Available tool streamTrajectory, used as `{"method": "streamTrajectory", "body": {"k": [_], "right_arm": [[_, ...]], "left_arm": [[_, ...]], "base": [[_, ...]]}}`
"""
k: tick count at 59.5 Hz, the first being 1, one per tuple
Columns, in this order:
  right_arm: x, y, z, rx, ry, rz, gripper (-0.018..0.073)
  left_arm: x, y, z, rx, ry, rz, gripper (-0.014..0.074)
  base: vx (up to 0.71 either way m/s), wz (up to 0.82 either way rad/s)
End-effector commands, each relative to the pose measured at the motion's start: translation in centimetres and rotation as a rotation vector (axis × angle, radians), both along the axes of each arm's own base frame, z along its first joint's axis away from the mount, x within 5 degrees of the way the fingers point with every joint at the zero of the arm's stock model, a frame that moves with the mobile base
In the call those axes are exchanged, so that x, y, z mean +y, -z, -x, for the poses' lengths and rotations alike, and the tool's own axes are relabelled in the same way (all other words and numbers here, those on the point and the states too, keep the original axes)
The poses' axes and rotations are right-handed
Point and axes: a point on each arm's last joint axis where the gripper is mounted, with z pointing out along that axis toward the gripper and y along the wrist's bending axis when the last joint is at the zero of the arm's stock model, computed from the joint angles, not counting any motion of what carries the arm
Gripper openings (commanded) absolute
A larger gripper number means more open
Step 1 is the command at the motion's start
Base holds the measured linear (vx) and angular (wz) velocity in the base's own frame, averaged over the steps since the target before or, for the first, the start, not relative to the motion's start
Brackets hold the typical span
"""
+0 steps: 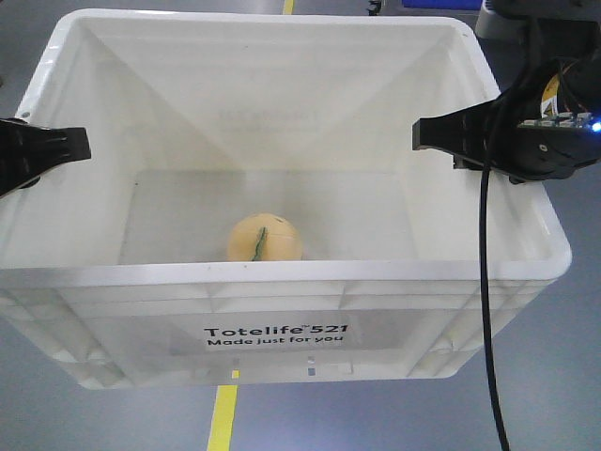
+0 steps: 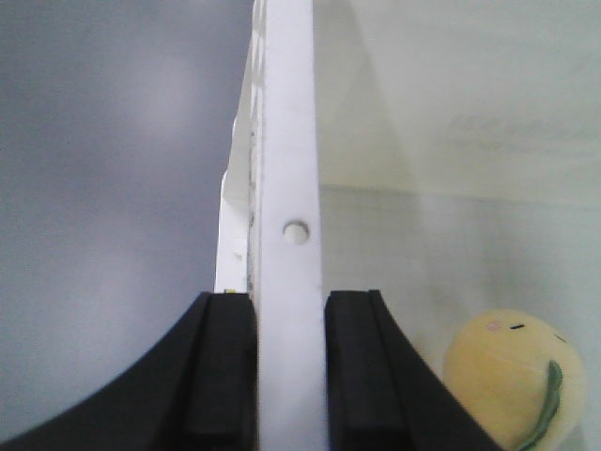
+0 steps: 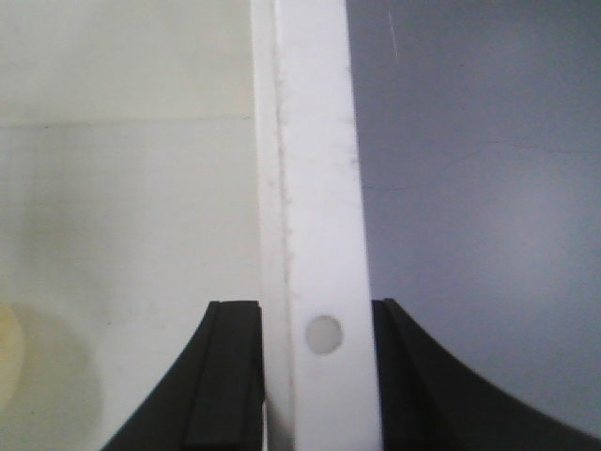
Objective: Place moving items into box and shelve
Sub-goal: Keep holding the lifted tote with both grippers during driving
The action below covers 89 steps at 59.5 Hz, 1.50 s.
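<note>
The white box (image 1: 282,275), printed "Totelife 521", fills the front view. One moving item, a pale orange-yellow plush ball with a green stripe (image 1: 264,238), lies on its floor near the front wall. My left gripper (image 1: 80,143) is shut on the box's left rim. My right gripper (image 1: 421,134) is shut on the right rim. In the left wrist view the black pads (image 2: 225,366) of the left gripper (image 2: 289,310) press both sides of the rim (image 2: 289,141), with the plush ball (image 2: 512,376) inside at lower right. The right gripper (image 3: 317,315) clamps its rim (image 3: 310,141) the same way.
Grey floor lies around and below the box, with a yellow floor line (image 1: 223,418) running under its front. A black cable (image 1: 488,329) hangs down from my right arm across the box's right front corner. Something blue (image 1: 441,4) shows at the far top edge.
</note>
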Motion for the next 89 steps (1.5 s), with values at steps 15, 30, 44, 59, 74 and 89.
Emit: {"method": "streamTrajectory", "body": {"k": [15, 30, 44, 59, 74, 89], "right_arm": [[-0.45, -3.05, 0.03, -0.17, -0.026, -0.034, 0.0083], [-0.45, -3.05, 0.03, -0.17, -0.026, -0.034, 0.0083], [-0.45, -3.05, 0.03, -0.17, -0.026, -0.034, 0.0083], [-0.45, -3.05, 0.03, -0.17, -0.026, -0.034, 0.0083], [-0.45, -3.05, 0.03, -0.17, -0.026, -0.034, 0.0083], [-0.45, -3.05, 0.03, -0.17, -0.026, -0.034, 0.0083]], "left_arm": [[-0.15, -2.99, 0.02, -0.197, 0.066, 0.051, 0.0161], [-0.15, -2.99, 0.02, -0.197, 0.066, 0.051, 0.0161], [-0.15, -2.99, 0.02, -0.197, 0.066, 0.051, 0.0161], [-0.15, -2.99, 0.02, -0.197, 0.066, 0.051, 0.0161], [-0.15, -2.99, 0.02, -0.197, 0.066, 0.051, 0.0161], [-0.15, -2.99, 0.02, -0.197, 0.066, 0.051, 0.0161]], "base": [[0.05, 0.06], [0.05, 0.09], [0.06, 0.07], [0.08, 0.06], [0.11, 0.05], [0.16, 0.01]]}}
